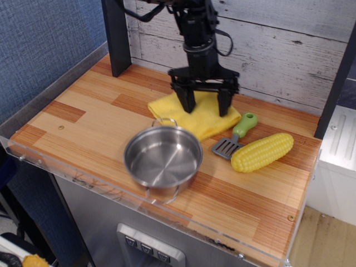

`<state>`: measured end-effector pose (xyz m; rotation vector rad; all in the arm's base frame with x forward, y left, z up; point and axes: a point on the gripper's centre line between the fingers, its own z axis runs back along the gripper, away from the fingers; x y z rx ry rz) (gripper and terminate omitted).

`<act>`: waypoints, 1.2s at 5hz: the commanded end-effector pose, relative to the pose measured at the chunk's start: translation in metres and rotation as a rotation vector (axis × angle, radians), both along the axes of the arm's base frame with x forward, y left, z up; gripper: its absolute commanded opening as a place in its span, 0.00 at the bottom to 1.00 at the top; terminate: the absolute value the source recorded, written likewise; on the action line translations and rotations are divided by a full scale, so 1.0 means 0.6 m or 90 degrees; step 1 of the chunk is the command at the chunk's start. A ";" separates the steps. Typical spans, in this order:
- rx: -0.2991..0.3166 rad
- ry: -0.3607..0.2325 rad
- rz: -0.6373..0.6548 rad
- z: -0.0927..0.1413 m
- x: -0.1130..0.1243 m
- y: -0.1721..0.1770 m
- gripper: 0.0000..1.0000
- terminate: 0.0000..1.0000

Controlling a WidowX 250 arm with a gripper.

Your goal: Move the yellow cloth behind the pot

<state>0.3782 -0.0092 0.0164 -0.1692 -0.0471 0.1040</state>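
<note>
The yellow cloth [203,118] lies flat on the wooden counter, just behind the pot and touching its far rim. The pot [163,161] is a shallow steel one with wire loop handles at its far and near sides, standing empty near the counter's front edge. My black gripper [205,105] points straight down over the cloth. Its two fingers are spread wide apart, with both tips resting on the cloth's top. The part of the cloth under the fingers is hidden.
A green-handled metal spatula [236,133] lies right of the cloth, almost touching it. A yellow corn cob [262,152] lies beside the spatula at the right. A black post [115,36] stands at the back left. A plank wall [278,50] runs behind the counter [83,119].
</note>
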 end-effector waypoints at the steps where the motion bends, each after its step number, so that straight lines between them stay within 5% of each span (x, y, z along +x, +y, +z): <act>1: -0.015 -0.115 -0.002 0.161 0.002 -0.001 1.00 0.00; 4: 0.013 -0.175 0.033 0.269 -0.021 0.008 1.00 0.00; 6: 0.034 -0.180 0.058 0.282 -0.035 -0.002 1.00 0.00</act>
